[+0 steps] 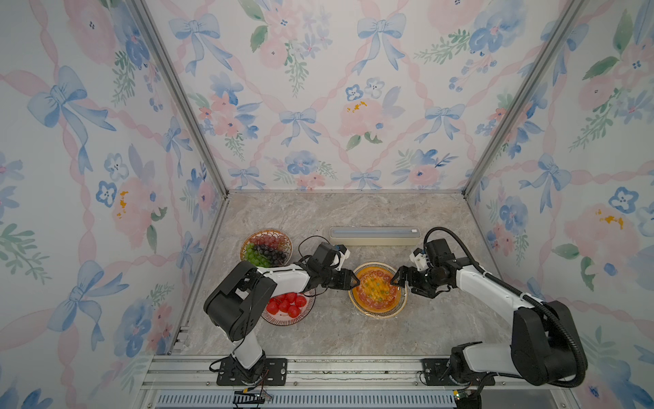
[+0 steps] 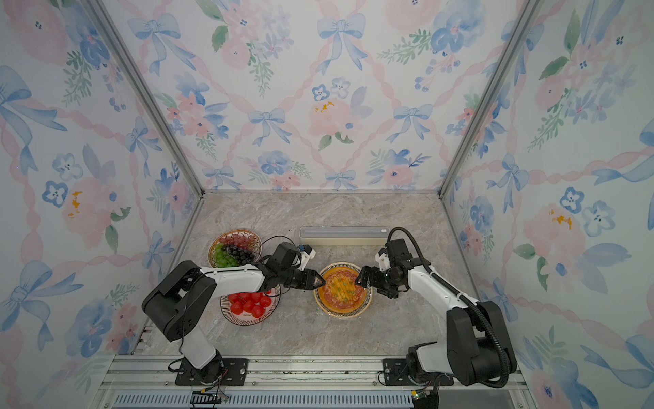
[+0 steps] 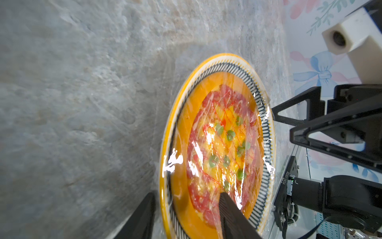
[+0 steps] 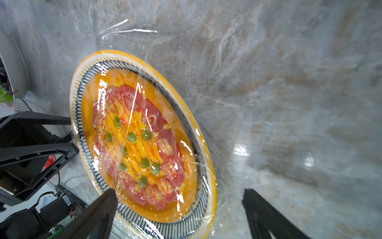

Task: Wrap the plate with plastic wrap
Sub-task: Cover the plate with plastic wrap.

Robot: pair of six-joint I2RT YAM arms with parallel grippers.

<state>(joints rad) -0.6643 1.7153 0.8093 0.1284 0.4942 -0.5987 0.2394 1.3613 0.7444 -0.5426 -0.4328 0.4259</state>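
On the left of your marble table (image 1: 320,212) you have two dishes: a far dish (image 1: 267,231) heaped with green, red and dark grapes (image 1: 269,249), and a nearer dish (image 1: 283,321) of round red fruit (image 1: 288,305). Floral wallpaper (image 1: 318,106) lines three walls; a metal rail (image 1: 336,368) runs along the front.
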